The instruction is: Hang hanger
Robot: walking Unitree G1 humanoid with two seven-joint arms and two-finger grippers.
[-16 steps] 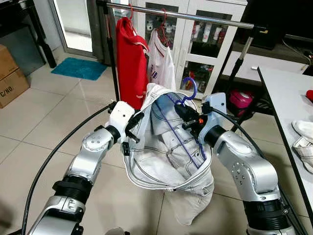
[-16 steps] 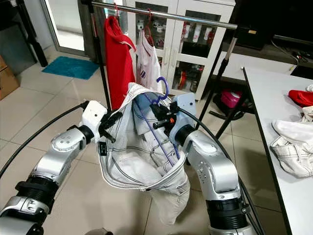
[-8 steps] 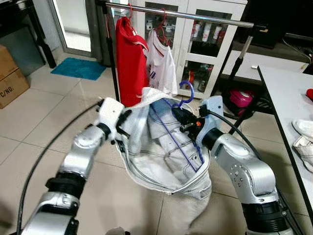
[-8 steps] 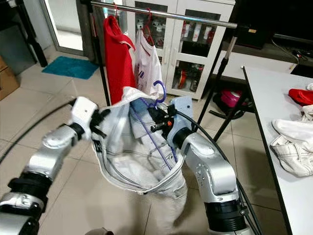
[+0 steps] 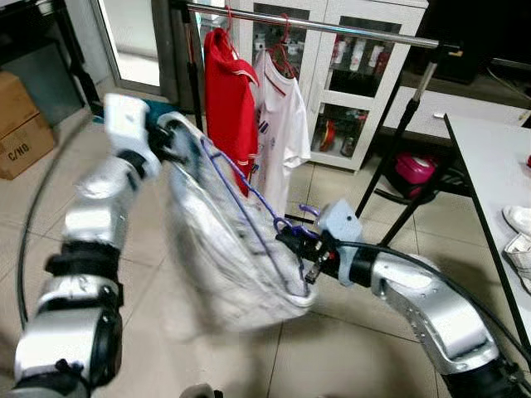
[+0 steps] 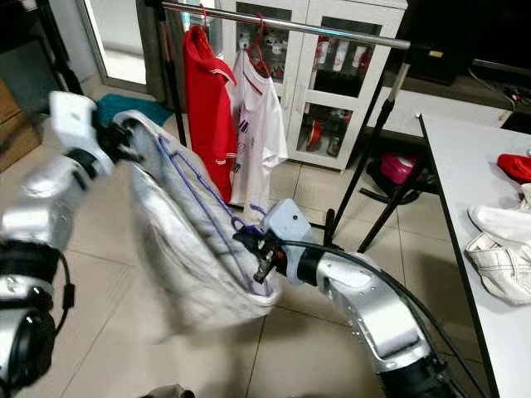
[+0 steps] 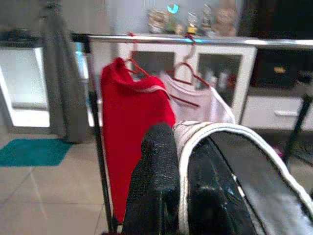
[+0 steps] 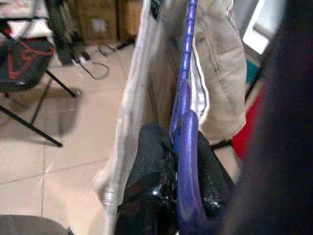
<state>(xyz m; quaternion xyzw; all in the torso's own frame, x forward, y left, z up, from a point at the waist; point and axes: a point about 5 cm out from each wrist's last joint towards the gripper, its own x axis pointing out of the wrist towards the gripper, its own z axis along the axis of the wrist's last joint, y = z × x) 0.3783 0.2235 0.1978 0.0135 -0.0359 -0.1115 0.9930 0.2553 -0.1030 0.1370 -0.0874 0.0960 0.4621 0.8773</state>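
- The right gripper has its fingers pinched on the blue hanger, low at the middle of the head view, near its hook.
- The left gripper has its fingers pressed on the white hem of the pale jeans, up at 10 o'clock from the right gripper.
- The jeans hang stretched between the two grippers, blurred, with the hanger's blue bar running through them from upper left to lower right.
- A clothes rail crosses the top of the view at 12 o'clock; a red shirt and a white shirt hang from it on red hangers, just behind the jeans.
- To the right of the white shirt the rail is bare as far as its black stand.
- A white cabinet with glass doors stands behind the rail.
- A white desk sits at 3 o'clock, its edge near the right arm, with white clothing on it.
- The tiled floor lies below; a cardboard box and a teal mat lie at 9 to 10 o'clock.
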